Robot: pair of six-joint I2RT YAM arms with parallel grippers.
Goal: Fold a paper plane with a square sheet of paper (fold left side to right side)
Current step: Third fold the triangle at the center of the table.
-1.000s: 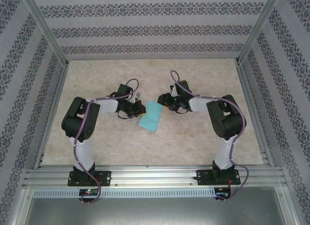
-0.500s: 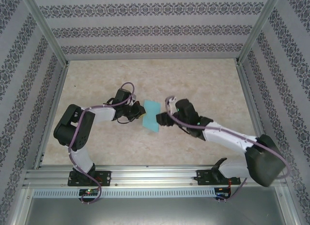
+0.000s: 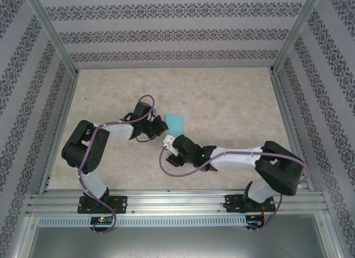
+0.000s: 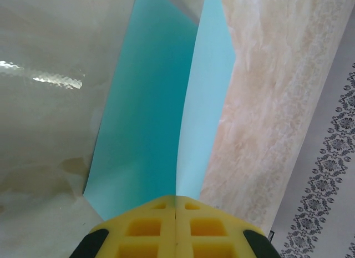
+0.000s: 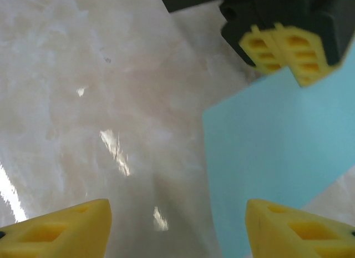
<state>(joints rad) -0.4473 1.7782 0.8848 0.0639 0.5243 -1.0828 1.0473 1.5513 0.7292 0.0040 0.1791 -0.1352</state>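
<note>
So your left gripper [image 4: 176,213] had its yellow fingers pressed together on one edge of the square sheet of paper [image 4: 150,102], pinching it. From that wrist view the teal sheet ran away from the fingers in two panels meeting at a crease. It looked partly folded, though I honestly couldn't tell how far. Your right gripper [image 5: 177,224] was low over the table [image 3: 233,102] with its fingers spread wide, and the sheet was just ahead of one finger. From above, the sheet was near the table's middle, right beside the left gripper.
</note>
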